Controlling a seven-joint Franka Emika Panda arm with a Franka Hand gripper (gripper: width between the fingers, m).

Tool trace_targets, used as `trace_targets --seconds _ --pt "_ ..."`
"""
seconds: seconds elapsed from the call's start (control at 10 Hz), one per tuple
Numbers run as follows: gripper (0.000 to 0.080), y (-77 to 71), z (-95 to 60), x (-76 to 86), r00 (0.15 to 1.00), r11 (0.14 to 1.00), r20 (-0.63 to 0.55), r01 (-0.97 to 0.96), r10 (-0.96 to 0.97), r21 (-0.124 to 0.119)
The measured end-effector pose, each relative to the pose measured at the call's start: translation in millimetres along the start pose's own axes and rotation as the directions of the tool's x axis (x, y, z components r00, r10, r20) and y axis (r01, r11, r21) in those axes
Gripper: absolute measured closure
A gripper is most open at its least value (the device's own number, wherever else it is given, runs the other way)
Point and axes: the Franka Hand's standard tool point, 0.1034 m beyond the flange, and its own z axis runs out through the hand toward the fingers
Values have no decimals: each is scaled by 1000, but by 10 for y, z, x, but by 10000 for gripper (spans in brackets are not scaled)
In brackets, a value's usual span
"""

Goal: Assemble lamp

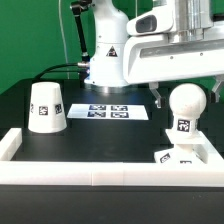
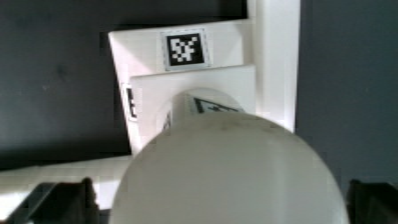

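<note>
Only the exterior view takes in the shade [image 1: 46,106], standing well away from the fingers toward the exterior view's left, and the marker board [image 1: 108,111]. Both views show both dark fingers [image 2: 61,200] flanking the bulb [image 2: 222,165]. There is one shade, one flat square base [image 2: 169,85] and one bulb. The gripper [image 2: 214,203] is spread wide and grasps nothing, and the bulb stands between its fingers on the base, just beside the border rail [image 2: 276,60].
</note>
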Motion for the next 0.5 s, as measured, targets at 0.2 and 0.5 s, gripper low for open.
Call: trace_targets --seconds 0.2,0.5 --pt "101 16 0 3 988 988 0 153 -153 -11" --pt "101 -51 14 36 878 877 -13 475 -478 -74"
